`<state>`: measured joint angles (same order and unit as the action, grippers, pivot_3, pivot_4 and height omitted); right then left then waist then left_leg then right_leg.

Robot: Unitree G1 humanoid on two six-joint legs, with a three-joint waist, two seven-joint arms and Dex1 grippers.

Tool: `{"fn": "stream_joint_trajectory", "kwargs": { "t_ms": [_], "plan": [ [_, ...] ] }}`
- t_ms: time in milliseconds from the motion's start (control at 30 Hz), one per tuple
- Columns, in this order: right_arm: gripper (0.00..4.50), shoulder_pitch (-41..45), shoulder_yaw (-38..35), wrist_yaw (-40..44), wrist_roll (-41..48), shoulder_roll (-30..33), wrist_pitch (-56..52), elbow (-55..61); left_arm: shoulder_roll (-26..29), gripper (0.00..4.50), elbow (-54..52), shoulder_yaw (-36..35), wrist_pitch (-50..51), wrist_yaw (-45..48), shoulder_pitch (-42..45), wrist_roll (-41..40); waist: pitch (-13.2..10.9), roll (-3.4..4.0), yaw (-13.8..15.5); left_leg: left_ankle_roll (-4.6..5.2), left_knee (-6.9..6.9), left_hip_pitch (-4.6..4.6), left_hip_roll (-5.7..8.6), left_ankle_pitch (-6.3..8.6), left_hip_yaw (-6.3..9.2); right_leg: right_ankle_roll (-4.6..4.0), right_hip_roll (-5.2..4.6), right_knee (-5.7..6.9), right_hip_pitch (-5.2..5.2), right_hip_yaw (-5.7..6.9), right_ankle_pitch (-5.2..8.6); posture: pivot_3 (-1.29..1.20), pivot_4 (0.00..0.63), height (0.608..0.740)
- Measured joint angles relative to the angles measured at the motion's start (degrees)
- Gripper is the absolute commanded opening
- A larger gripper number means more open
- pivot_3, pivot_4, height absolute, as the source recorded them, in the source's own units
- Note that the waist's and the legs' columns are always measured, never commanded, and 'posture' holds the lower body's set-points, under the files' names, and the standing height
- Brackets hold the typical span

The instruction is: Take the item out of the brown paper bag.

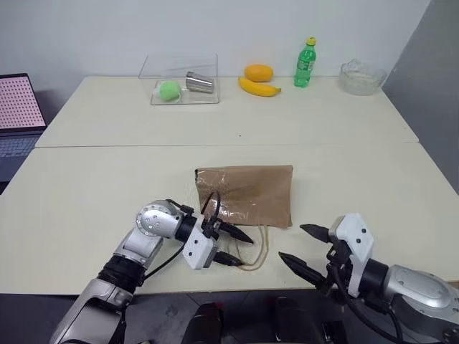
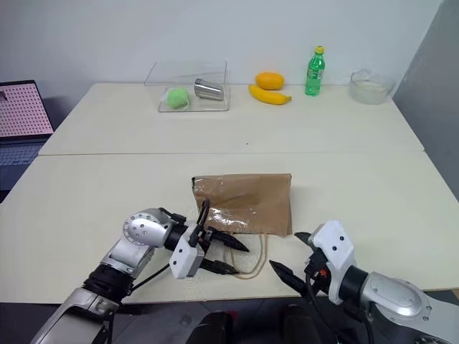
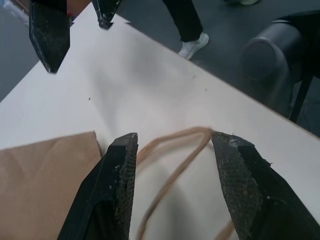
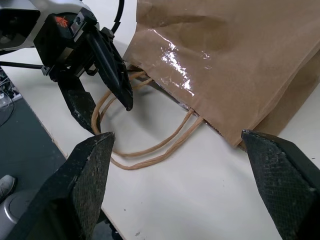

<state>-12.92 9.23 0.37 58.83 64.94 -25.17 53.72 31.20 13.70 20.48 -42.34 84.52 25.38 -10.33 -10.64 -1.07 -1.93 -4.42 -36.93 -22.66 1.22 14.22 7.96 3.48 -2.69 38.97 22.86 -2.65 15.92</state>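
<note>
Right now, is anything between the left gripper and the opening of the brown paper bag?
Only the bag's own cord handles. They loop out over the table from the mouth of the flat-lying brown paper bag, and the left gripper, jaws open, sits right at them. The item inside is hidden by the paper.

A creased brown paper bag (image 1: 247, 194) lies flat on the pale table, its mouth toward the near edge. Its tan cord handles (image 1: 257, 251) trail loose on the tabletop.
</note>
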Motion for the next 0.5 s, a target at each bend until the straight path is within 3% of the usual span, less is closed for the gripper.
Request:
{"fn": "stream_joint_trajectory", "kwargs": {
  "t_ms": [33, 133, 333, 500],
  "plan": [
    [4.26, -0.1, 0.1, -0.2, 0.3, 0.2, 0.2, 0.0, 0.0, 2.48, -0.3, 0.4, 0.4, 0.0, 0.0, -0.1, 0.0, 0.00, 0.0, 0.00, 0.00, 0.01, 0.00, 0.00, 0.00, 0.00, 0.00, 0.00, 0.00, 0.00, 0.00, 0.00, 0.150, 0.740],
    [4.26, -0.1, 0.6, -0.6, 0.8, 1.6, 1.2, 0.0, -0.1, 1.90, -1.4, 1.6, 1.3, 0.0, -0.1, -0.8, 0.0, 0.00, 0.0, 0.00, 0.00, 0.04, 0.00, 0.00, 0.00, 0.00, 0.00, 0.00, -0.04, 0.00, 0.00, 0.00, 0.150, 0.740],
    [4.26, -1.3, 2.0, -0.6, 0.6, 4.0, 2.9, 0.0, -1.5, 0.04, -2.3, 2.9, 3.8, 0.1, 0.7, -1.3, 0.0, 0.00, 0.0, 0.01, 0.02, 0.27, 0.00, 0.01, 0.01, 0.01, 0.00, -0.05, -0.29, 0.01, 0.01, 0.00, 0.150, 0.740],
    [4.26, -1.4, 3.4, -0.6, -0.4, 4.8, 3.8, 0.0, -1.1, 0.01, -1.8, 2.8, 4.0, 2.1, 3.6, -3.2, 0.0, 0.00, 0.0, 0.12, 0.06, 0.65, 0.00, 0.07, -0.02, 0.01, 0.00, -0.15, -0.66, 0.00, 0.03, 0.00, 0.150, 0.740]
  ]
}}
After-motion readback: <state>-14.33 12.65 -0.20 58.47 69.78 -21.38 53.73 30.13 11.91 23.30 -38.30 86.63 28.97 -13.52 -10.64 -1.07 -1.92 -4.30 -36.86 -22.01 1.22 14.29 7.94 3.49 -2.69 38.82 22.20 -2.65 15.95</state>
